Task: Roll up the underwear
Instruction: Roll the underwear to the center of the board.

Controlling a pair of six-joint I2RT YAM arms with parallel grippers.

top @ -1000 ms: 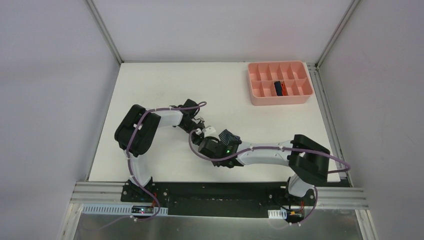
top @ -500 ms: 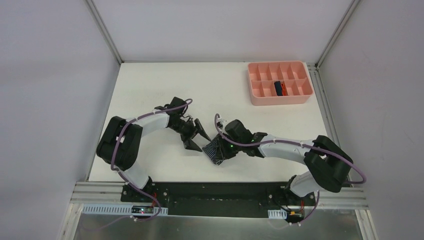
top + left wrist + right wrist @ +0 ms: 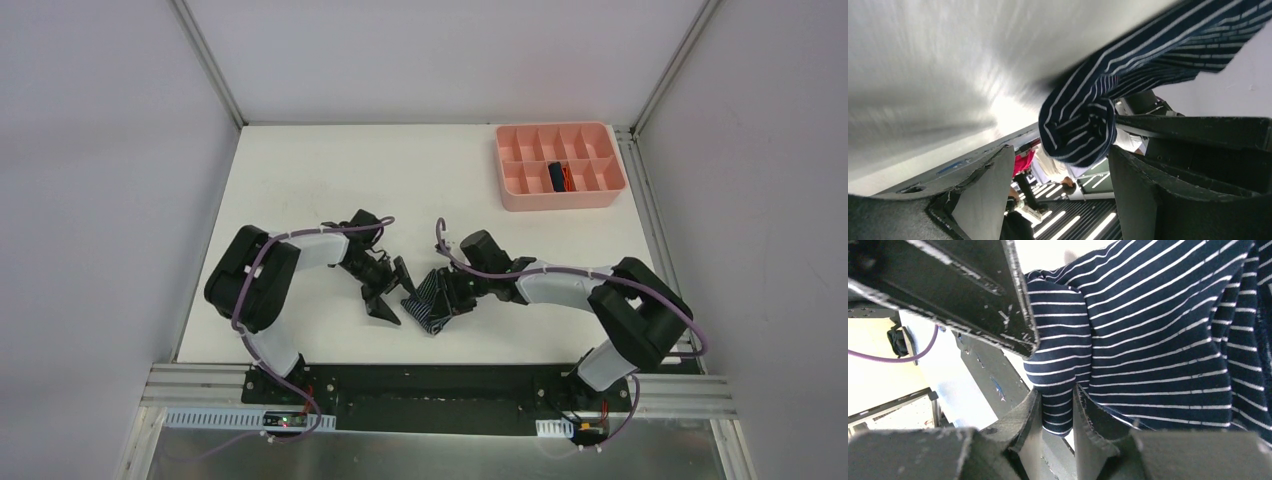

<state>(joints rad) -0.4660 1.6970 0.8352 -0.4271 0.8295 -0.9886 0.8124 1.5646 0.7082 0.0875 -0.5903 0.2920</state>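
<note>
I have both grippers meeting near the middle of the table (image 3: 300,170), closer to its near edge than to the far one. The right gripper (image 3: 443,297) is clamped on the striped brief (image 3: 427,300). On the right wrist camera its two fingers (image 3: 1023,422) pinch a fold of the dark blue cloth (image 3: 1158,340) tight, with only fabric between them. The brief hangs as a crumpled, partly folded bundle. From the overhead view I cannot tell whether its lowest corner touches the table.

The left gripper (image 3: 394,291) sits just beside it with its jaws spread wide and gripping nothing. The left wrist camera shows the two fingers (image 3: 983,195) well apart. A rounded lump of the striped cloth (image 3: 1080,122) hangs in front of the gap, apart from both fingers.

The second garment, the navy brief (image 3: 558,177) with its orange trim, lies in the middle near-row compartment of the pink tray (image 3: 560,201). The tray sits at the far right corner of the table, well apart from both grippers.

For room to move, the widest run of white surface lies beyond the grippers toward the far edge and the far left corner. Toward me there is only a narrow strip before the table's near edge. The right arm's elbow stands close to the right edge.
</note>
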